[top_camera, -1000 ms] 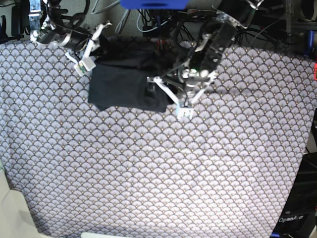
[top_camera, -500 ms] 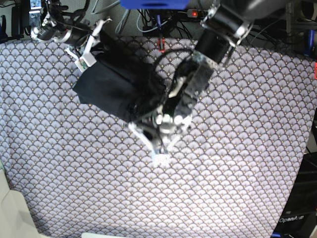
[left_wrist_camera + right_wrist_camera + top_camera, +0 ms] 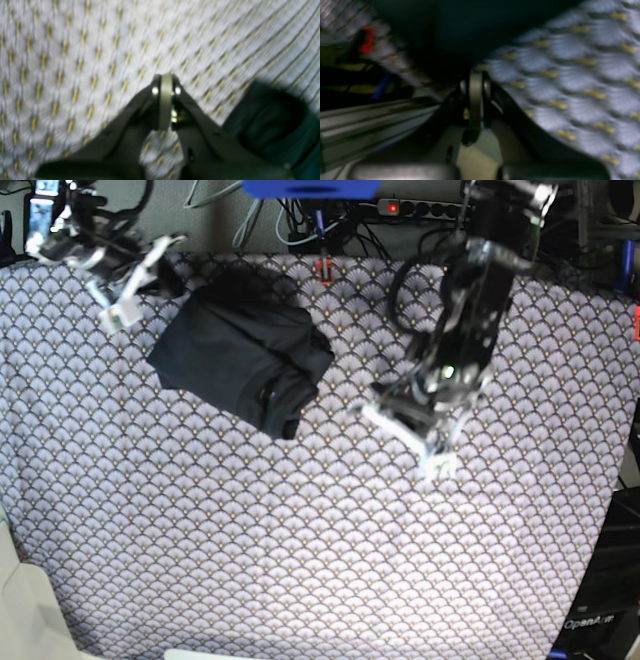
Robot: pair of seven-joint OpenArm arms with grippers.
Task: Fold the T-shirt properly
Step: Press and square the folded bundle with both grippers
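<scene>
The black T-shirt (image 3: 235,350) lies as a folded bundle on the tablecloth at the back left, with a thick rolled edge toward the front right. My left gripper (image 3: 437,468) is shut and empty over bare cloth to the right of the T-shirt. In the left wrist view the gripper (image 3: 165,80) has its jaws closed, with the T-shirt (image 3: 270,120) to its right. My right gripper (image 3: 115,318) is shut and empty, just off the T-shirt's back left corner. In the right wrist view the gripper (image 3: 475,76) is closed and the T-shirt (image 3: 470,30) fills the top.
The purple-grey fan-patterned tablecloth (image 3: 300,560) covers the table. Cables and a power strip (image 3: 430,208) run along the back edge, with a small red item (image 3: 322,270) there. A pale object (image 3: 20,600) sits at the front left corner.
My left gripper swung right, away from the T-shirt. My right gripper drew back to the left. The T-shirt now lies free as a bundle.
</scene>
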